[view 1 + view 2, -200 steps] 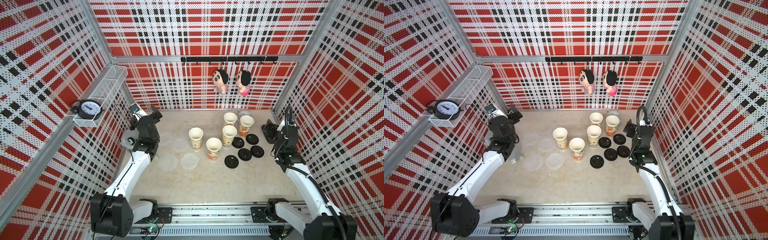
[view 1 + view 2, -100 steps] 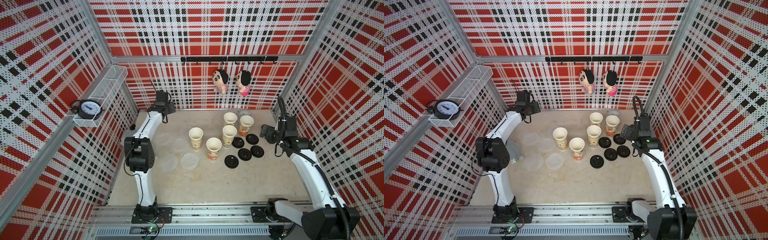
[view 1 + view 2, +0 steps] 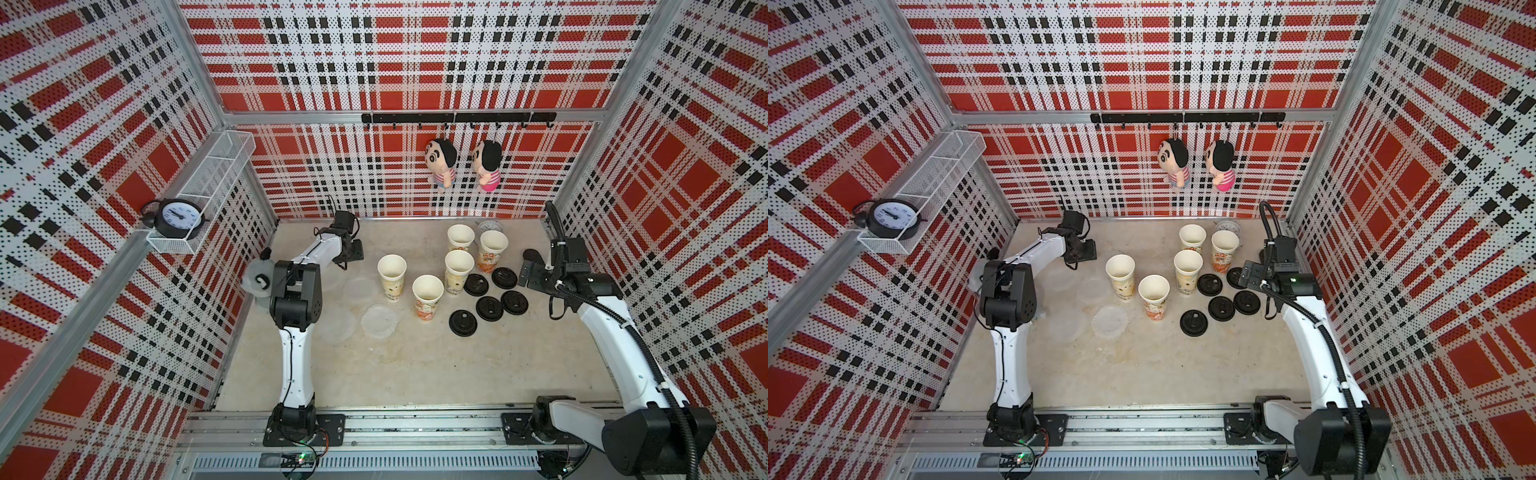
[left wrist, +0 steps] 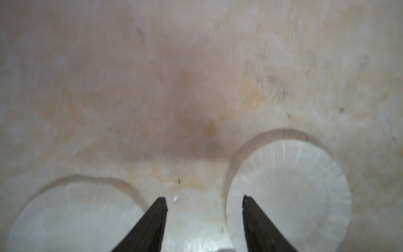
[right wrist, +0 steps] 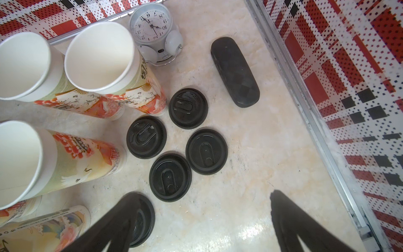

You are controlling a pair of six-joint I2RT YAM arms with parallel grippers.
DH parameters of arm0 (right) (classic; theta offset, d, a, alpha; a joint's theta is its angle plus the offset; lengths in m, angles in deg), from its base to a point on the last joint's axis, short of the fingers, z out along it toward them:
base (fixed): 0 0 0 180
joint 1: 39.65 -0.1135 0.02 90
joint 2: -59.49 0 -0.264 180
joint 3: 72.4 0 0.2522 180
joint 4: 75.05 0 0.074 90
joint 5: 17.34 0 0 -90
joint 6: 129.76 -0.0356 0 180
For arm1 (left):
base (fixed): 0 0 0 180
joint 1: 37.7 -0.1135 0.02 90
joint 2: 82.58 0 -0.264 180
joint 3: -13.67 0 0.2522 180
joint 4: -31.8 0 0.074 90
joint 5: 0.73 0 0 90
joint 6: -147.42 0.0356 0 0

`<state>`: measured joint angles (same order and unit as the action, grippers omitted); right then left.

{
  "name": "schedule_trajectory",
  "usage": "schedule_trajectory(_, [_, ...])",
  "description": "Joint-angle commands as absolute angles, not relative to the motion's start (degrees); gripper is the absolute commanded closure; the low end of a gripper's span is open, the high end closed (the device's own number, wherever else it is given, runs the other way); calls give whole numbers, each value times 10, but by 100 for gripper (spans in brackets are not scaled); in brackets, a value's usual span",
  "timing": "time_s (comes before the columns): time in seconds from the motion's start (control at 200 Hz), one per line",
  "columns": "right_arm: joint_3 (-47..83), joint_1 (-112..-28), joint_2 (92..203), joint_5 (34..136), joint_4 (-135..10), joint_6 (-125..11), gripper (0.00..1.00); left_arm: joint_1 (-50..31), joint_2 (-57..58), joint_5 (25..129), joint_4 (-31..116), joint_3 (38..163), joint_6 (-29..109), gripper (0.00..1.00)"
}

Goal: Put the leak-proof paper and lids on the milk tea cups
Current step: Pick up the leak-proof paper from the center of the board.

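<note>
Five milk tea cups stand open-mouthed in a cluster in both top views, one at the left of the cluster (image 3: 392, 266) (image 3: 1120, 266); all five (image 5: 98, 54) show at least in part in the right wrist view. Several sheets of leak-proof paper (image 3: 378, 320) (image 3: 1109, 320) lie flat on the table left of the cups. My left gripper (image 3: 353, 251) (image 4: 204, 201) hovers low over the back-left table, open and empty, with one sheet (image 4: 287, 192) by one finger and another sheet (image 4: 72, 218) by the other. My right gripper (image 3: 528, 270) (image 5: 202, 198) hangs open and empty beside the lids.
Several black round lids (image 3: 489, 307) (image 5: 170, 176) lie right of the cups. A white alarm clock (image 5: 156, 28) and a black oblong case (image 5: 234, 72) sit near the back right corner. A black clock (image 3: 178, 216) rests on the wire shelf. The right wall (image 5: 327, 131) is close.
My left arm has unfolded and reached to the back left, then lowered toward the sheets, its jaws narrowing partway. My right arm has lowered a little beside the lids.
</note>
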<state>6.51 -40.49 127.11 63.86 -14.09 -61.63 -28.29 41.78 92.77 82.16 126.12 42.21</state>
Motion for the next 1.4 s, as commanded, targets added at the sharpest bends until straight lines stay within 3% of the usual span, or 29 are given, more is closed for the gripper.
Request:
schedule_trajectory(0.0, [57, -403, 1276, 646, -130, -607, 4, -267, 310, 963, 830, 1208, 414, 40])
schedule_trajectory(0.326, [38, -403, 1294, 674, -152, -583, 5, -164, 139, 979, 846, 1004, 371, 41])
schedule_trajectory(0.571, [37, -403, 1302, 674, -152, -583, 5, -153, 67, 991, 804, 880, 313, 45])
schedule_trajectory(0.862, [37, -403, 1300, 674, -152, -583, 5, -109, 59, 926, 733, 779, 270, 47])
schedule_trajectory(1.393, [27, -404, 1296, 697, -152, -567, 11, -98, 51, 950, 717, 734, 241, 51])
